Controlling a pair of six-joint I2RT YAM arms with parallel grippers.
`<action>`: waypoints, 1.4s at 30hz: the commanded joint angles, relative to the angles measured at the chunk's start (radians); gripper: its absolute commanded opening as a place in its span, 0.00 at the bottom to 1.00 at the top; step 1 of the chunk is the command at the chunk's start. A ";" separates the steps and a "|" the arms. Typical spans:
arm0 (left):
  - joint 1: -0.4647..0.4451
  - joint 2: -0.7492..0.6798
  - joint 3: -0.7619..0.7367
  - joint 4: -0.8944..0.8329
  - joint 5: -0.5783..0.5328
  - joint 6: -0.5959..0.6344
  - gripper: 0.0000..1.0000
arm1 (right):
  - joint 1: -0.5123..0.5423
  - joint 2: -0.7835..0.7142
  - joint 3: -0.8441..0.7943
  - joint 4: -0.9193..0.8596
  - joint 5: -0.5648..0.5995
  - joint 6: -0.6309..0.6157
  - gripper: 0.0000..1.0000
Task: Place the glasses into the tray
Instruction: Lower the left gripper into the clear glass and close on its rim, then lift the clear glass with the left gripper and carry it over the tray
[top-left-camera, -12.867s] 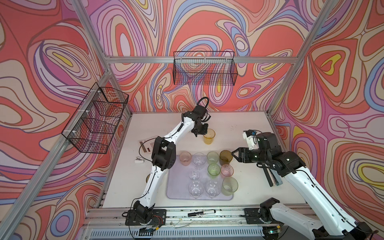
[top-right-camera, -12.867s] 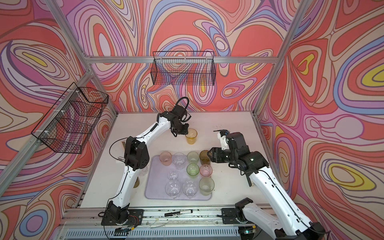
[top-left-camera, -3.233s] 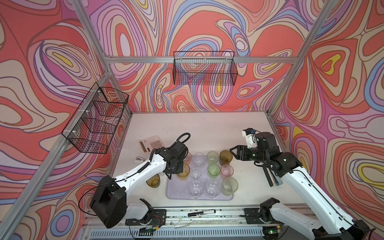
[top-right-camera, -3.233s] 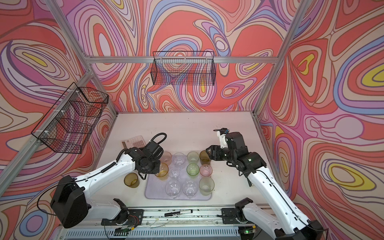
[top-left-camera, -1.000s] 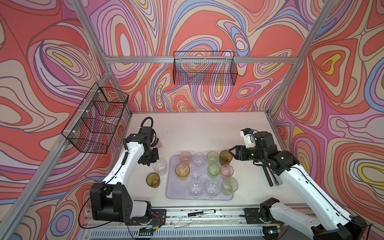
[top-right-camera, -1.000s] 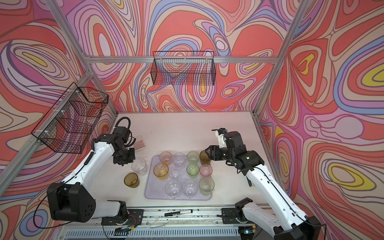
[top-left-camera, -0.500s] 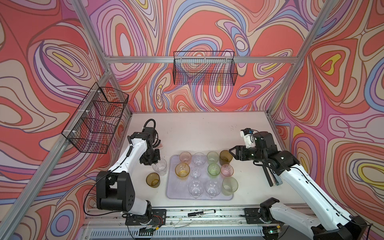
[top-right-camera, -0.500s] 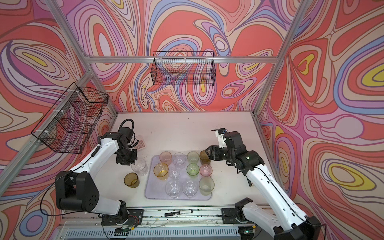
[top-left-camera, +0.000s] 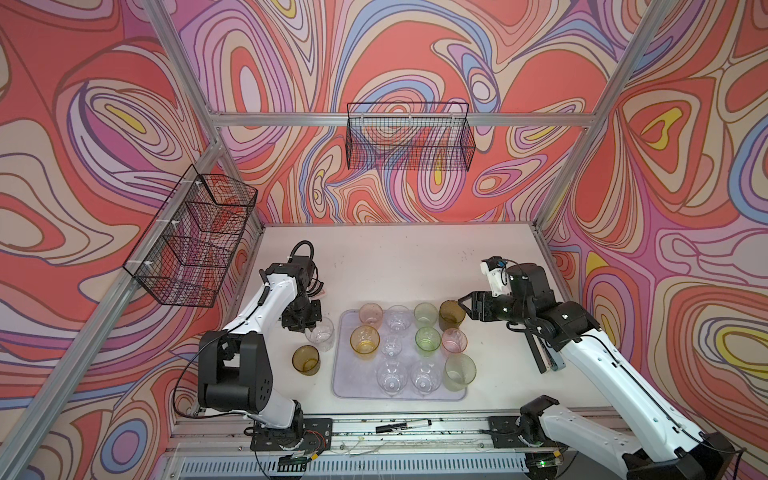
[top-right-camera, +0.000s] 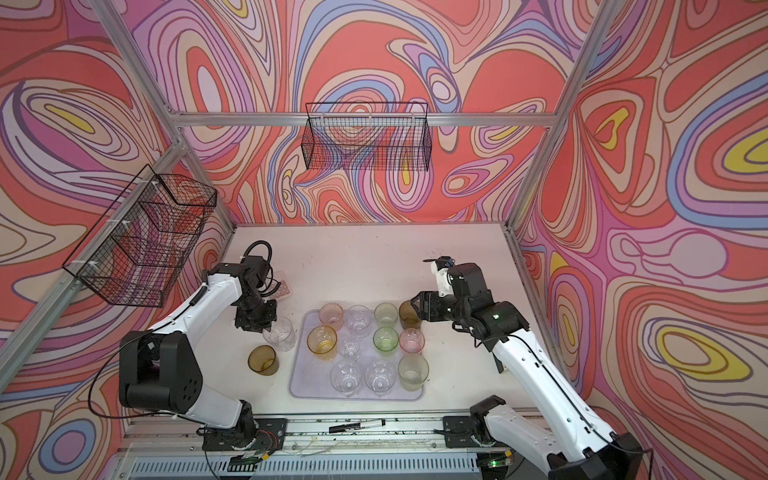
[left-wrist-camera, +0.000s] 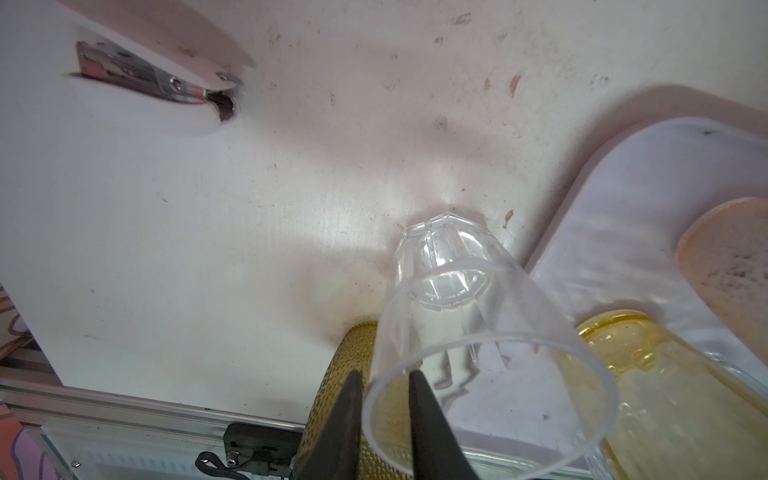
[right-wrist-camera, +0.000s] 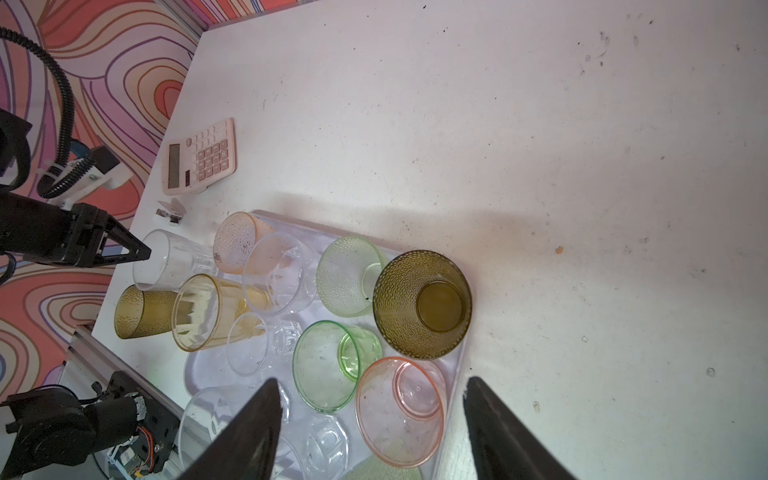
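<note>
Straddling the rim of a clear glass (left-wrist-camera: 457, 316), the left gripper (left-wrist-camera: 383, 374) is seen with one finger inside and one outside; whether the wall is pinched cannot be told. That glass and an olive-brown glass (top-left-camera: 305, 360) stand on the worktop (top-left-camera: 395, 257) just left of the tray (top-left-camera: 353, 384), where the other glasses (top-left-camera: 365, 338) are gathered. The right gripper (right-wrist-camera: 372, 379) is held wide open, its finger bases cut off. On the calculator (right-wrist-camera: 200, 161), key markings are too small to be read.
</note>
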 joint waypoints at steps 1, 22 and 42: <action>0.007 0.013 -0.006 -0.006 0.000 0.018 0.22 | -0.004 -0.019 0.013 -0.003 0.012 -0.008 0.72; 0.007 0.012 0.003 -0.017 -0.023 0.025 0.09 | -0.003 -0.014 0.014 0.003 0.003 -0.001 0.72; 0.007 -0.041 0.107 -0.092 -0.011 0.033 0.00 | -0.003 -0.005 0.025 0.007 -0.001 -0.005 0.72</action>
